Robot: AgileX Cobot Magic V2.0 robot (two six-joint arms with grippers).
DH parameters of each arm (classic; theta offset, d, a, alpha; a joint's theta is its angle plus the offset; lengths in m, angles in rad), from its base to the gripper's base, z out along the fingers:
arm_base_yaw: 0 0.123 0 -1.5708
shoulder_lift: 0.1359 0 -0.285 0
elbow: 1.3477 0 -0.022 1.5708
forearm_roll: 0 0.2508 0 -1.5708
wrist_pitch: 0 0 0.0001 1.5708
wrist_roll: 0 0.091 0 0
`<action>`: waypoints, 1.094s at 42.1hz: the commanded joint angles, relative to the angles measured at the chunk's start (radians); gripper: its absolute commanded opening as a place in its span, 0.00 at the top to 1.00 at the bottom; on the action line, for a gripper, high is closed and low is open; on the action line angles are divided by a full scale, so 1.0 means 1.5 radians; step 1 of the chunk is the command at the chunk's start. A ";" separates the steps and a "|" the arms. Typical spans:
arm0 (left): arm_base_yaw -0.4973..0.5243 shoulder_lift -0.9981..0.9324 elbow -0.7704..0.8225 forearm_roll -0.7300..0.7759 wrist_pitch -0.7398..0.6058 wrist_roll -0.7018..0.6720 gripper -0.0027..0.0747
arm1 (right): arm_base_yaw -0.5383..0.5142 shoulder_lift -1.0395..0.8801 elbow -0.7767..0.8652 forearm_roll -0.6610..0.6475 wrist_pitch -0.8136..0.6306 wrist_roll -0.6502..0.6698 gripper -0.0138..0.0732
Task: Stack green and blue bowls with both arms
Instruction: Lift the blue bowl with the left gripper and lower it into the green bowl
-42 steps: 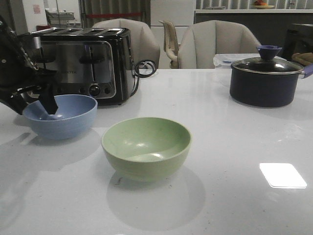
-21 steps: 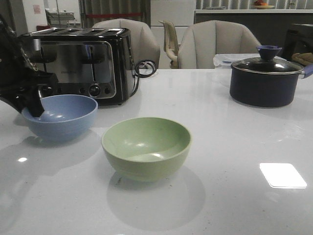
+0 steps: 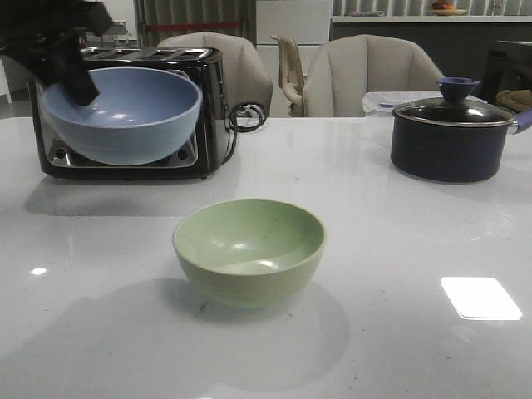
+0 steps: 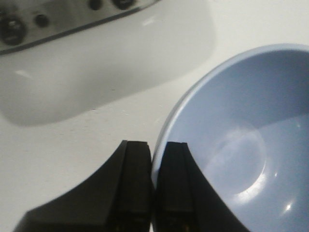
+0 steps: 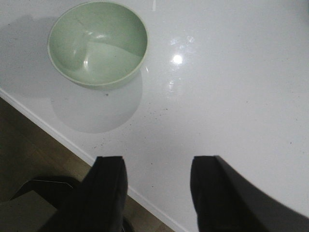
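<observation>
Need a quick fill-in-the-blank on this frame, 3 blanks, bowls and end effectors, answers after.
1. The left end effector is shut on the rim of the ____ bowl, which is off the table.
2. The green bowl sits on the table and is ____ inside.
3. The right end effector is ____ and holds nothing.

Missing words: blue; empty; open

Left hand (image 4: 153,186): matte black, two flat blocky fingers (image 4: 133,179) with squared tips, flaring into a wide black base. Right hand (image 5: 155,191): same black finish, two broad fingers (image 5: 108,188) with squared-off tips. Front view shows the left arm (image 3: 50,41) as a dark, angular black mass; details unclear.
</observation>
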 commanded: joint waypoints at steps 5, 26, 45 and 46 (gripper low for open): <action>-0.114 -0.028 -0.021 -0.021 -0.019 0.004 0.84 | -0.003 -0.002 -0.019 -0.005 -0.039 -0.006 0.34; -0.181 0.086 -0.021 -0.020 -0.082 0.004 0.84 | -0.003 -0.002 -0.019 -0.005 -0.039 -0.006 0.34; -0.181 0.099 -0.022 -0.021 -0.081 0.004 0.37 | -0.003 -0.002 -0.019 -0.005 -0.039 -0.006 0.34; -0.181 0.092 -0.022 -0.021 -0.077 0.004 0.34 | -0.003 -0.002 -0.019 -0.005 -0.039 -0.006 0.34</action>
